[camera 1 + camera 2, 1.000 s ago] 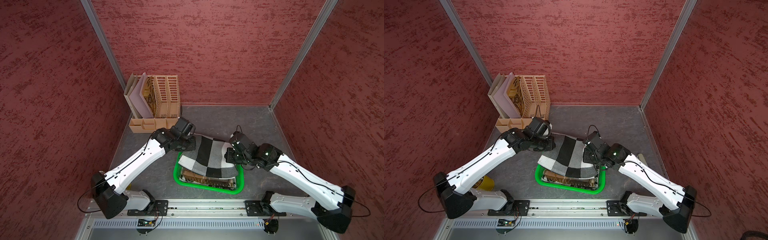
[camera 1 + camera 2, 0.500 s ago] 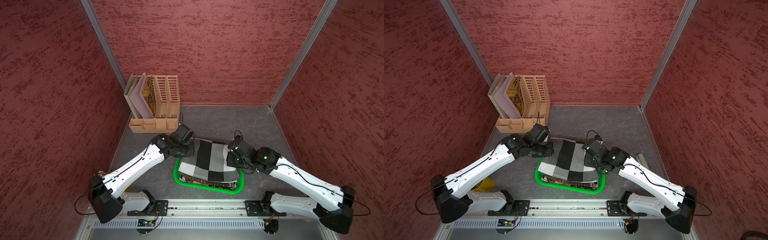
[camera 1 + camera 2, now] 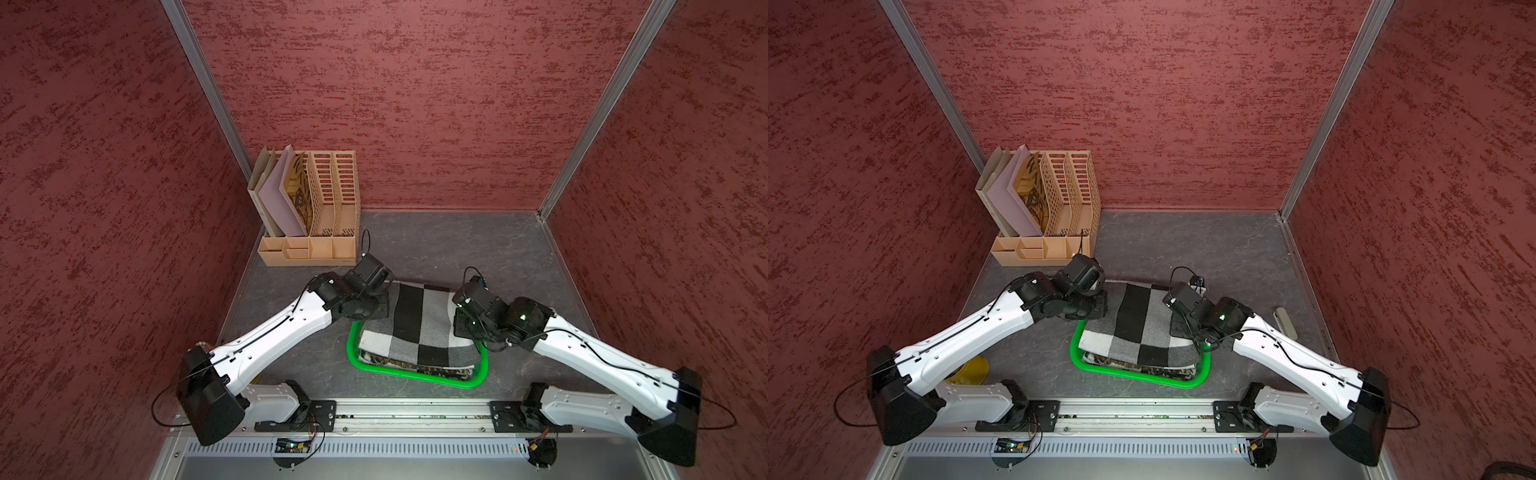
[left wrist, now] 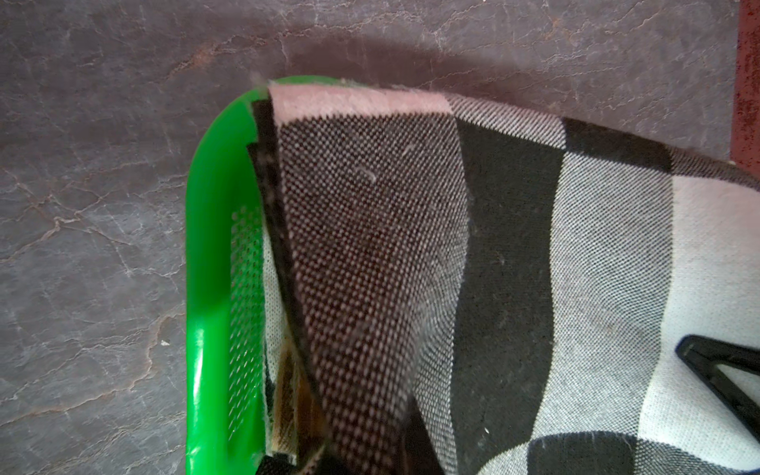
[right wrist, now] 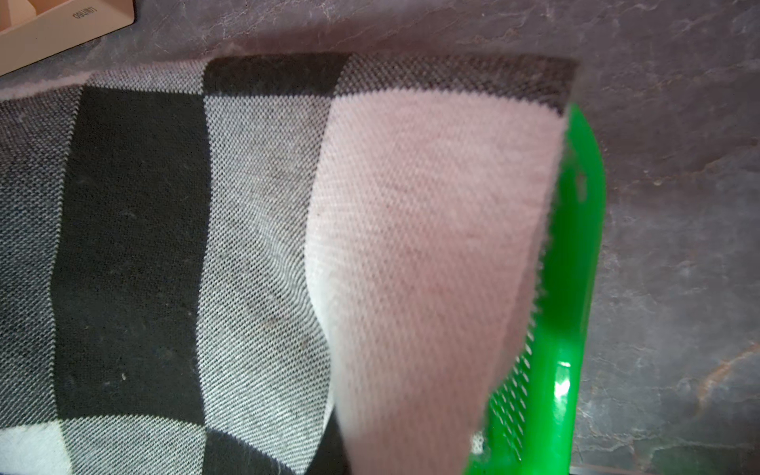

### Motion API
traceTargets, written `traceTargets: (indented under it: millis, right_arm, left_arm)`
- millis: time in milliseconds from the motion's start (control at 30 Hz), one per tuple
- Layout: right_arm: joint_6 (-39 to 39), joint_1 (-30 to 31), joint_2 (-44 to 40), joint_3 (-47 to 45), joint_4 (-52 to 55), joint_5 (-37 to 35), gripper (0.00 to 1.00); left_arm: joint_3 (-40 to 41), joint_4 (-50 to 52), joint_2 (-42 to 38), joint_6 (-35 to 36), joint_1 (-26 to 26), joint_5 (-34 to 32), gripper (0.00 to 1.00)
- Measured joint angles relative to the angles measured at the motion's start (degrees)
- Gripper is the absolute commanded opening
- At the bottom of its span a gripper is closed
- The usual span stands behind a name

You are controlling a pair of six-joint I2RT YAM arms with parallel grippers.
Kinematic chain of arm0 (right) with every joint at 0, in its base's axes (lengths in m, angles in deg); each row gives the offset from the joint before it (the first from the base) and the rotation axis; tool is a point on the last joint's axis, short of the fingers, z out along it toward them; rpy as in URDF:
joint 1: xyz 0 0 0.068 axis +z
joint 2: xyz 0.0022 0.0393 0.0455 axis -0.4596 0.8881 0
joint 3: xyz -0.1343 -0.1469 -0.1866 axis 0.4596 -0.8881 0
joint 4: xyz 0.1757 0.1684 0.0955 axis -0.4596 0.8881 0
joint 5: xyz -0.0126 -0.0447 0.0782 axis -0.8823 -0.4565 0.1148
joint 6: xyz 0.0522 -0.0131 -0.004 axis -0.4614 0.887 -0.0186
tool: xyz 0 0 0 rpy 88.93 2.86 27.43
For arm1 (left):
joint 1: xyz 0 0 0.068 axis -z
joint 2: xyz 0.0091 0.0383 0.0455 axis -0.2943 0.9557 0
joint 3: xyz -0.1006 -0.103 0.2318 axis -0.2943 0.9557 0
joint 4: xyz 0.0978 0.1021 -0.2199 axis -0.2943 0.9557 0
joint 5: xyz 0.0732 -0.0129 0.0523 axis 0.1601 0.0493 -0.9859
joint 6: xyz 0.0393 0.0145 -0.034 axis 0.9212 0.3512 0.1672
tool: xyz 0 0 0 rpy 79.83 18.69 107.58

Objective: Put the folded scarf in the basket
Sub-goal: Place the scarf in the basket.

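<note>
Grey marbled tabletop between red walls is carrying everything, and at its middle the black, grey and white checked scarf [image 3: 419, 328] is draping over the green basket [image 3: 353, 345]. It is sagging at its centre onto a brown patterned cloth [image 3: 428, 370] that is already lying inside. I am pinching the scarf from both sides: my left claw [image 3: 376, 311] is closed tight on one edge and my right claw [image 3: 460, 328] is closed tight on the opposite edge. Both wrist views are showing the fabric tenting up towards the cameras from those grips. Towards the rail the scarf is sitting within the rim. On the far side it is hiding the rim in both top views, and I am judging that it is overhanging there. So I am reckoning the lowering is nearly done and the placing is what matters now. I should be drawing both claws a little towards the rail together, at an even height, so the far edge is dropping inside. Only then should I be opening, both at once, so neither side is tugging the fold apart. Rising straight up afterwards should be sparing the knit from snagging. Beyond the left claw the beige file organiser [image 3: 316, 216] is standing by the back corner, well apart from all this.
</note>
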Motion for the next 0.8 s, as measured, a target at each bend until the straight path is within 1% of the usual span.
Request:
traceTargets:
  millis: [267,400,433,500,533,600,633,667,767,800]
  right_arm:
    - [-0.52,0.0,1.07,-1.75,-1.68,0.0,0.0]
    - [-1.73,0.02,0.92,-3.65,-2.29,-0.28,0.0]
    - [-1.95,0.02,0.74,-4.37,-2.49,-0.46,0.05]
    - [-2.45,0.02,0.46,-5.4,-2.69,-0.68,0.22]
    - [-2.62,0.02,0.46,-5.68,-2.73,-0.81,0.31]
    - [-2.78,0.04,0.46,-5.88,-2.45,-1.49,0.42]
    - [-2.91,0.04,0.46,-5.95,-2.05,-1.92,0.47]
    - [-2.73,0.04,0.46,-5.97,-1.55,-2.25,0.49]
    - [-2.91,0.07,0.09,-5.99,-0.28,-3.45,0.5]
    - [-2.91,0.07,-0.24,-5.99,0.13,-3.72,0.5]
  left_arm:
    - [0.98,-0.79,1.38,0.04,0.0,-2.29,0.0]
    - [2.89,-1.88,2.25,0.02,0.09,-3.28,0.0]
    - [3.39,-2.14,2.34,0.0,0.11,-3.41,0.0]
    - [4.17,-2.67,2.43,-0.17,0.35,-3.74,0.0]
    - [4.55,-2.86,2.43,-0.33,0.52,-3.87,0.05]
    - [5.18,-3.1,2.43,-0.39,0.68,-4.44,0.21]
    - [5.49,-3.15,2.43,-0.55,0.68,-4.76,0.27]
    - [5.84,-3.15,2.43,-0.68,0.66,-5.25,0.29]
    - [6.67,-2.73,2.43,-1.05,0.63,-7.04,0.35]
    - [6.86,-2.56,2.43,-1.03,0.63,-7.58,0.4]
